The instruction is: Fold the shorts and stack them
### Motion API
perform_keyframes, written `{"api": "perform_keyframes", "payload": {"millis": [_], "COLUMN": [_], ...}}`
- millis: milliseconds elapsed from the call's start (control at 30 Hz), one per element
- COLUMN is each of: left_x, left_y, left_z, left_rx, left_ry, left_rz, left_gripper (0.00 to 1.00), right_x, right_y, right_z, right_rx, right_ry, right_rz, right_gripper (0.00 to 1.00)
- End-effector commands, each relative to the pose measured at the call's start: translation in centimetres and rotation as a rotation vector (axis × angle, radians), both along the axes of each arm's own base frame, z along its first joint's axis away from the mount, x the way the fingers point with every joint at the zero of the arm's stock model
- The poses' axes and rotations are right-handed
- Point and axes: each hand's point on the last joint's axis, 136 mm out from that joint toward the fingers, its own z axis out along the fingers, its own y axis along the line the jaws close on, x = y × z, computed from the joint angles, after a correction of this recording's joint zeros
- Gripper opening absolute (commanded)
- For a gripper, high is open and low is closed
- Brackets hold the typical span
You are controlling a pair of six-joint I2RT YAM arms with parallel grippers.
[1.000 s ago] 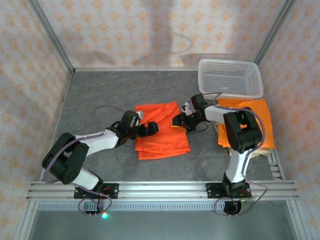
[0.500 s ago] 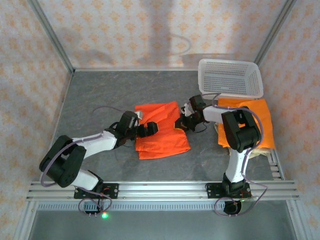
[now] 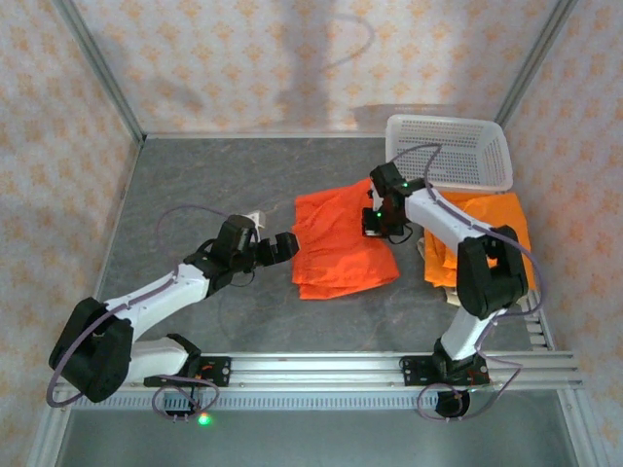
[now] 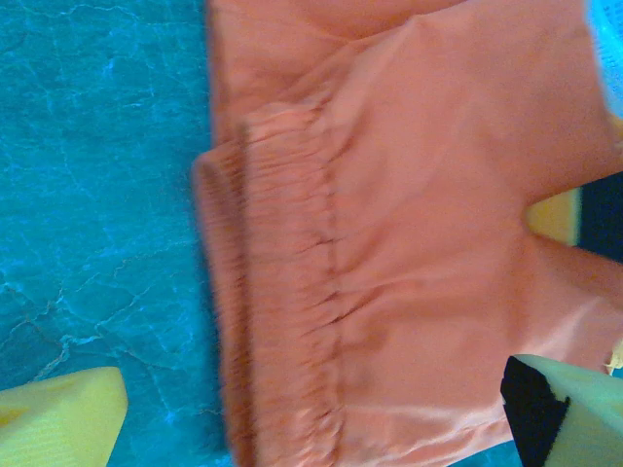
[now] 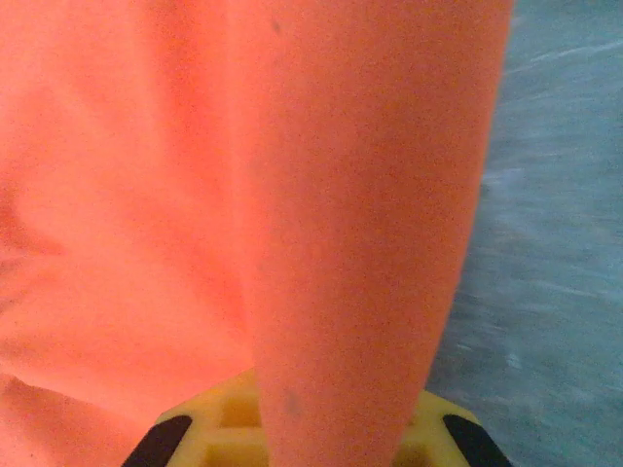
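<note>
Top external view: right fingers (image 5: 209, 433) pinch the folded orange shorts (image 3: 343, 251) on the table (image 3: 195, 185), left fingers (image 4: 58, 418) gape wide beside them — stacking step, I'd say — next calls for a carry onto the right-hand pile (image 3: 501, 224).

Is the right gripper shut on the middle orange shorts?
Shut on them: the right gripper pinches an edge of the orange shorts, and cloth drapes over it in its wrist view.

A white perforated plastic basket (image 3: 450, 151) sits upper right in the top view, at the far corner of a grey marbled tabletop (image 3: 195, 185). Beige patterned walls (image 3: 58, 126) enclose the table; a slotted aluminium rail (image 3: 321, 368) crosses the bottom.
</note>
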Motion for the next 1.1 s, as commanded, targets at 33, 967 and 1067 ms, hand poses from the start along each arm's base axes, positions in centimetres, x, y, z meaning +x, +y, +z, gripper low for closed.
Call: {"api": "perform_keyframes", "payload": {"millis": [33, 967, 1067], "left_x": [0.4, 0.9, 1.0], "left_y": [0.2, -0.5, -0.5], "left_z": [-0.3, -1.3, -1.2], "left_rx": [0.012, -0.004, -0.006], "left_ry": [-0.002, 0.008, 0.008], "left_rz": [0.005, -0.003, 0.0], "left_gripper": [1.0, 1.0, 1.0], "right_x": [-1.1, 0.7, 0.5], "right_y": [-6.7, -16.7, -16.4], "right_z": [3.5, 16.3, 17.7], "right_rx": [-0.365, -0.874, -0.834], "right_ry": [-0.019, -0.128, -0.162], "right_rz": [-0.014, -0.112, -0.126], "right_gripper": [0.0, 0.0, 0.0]}}
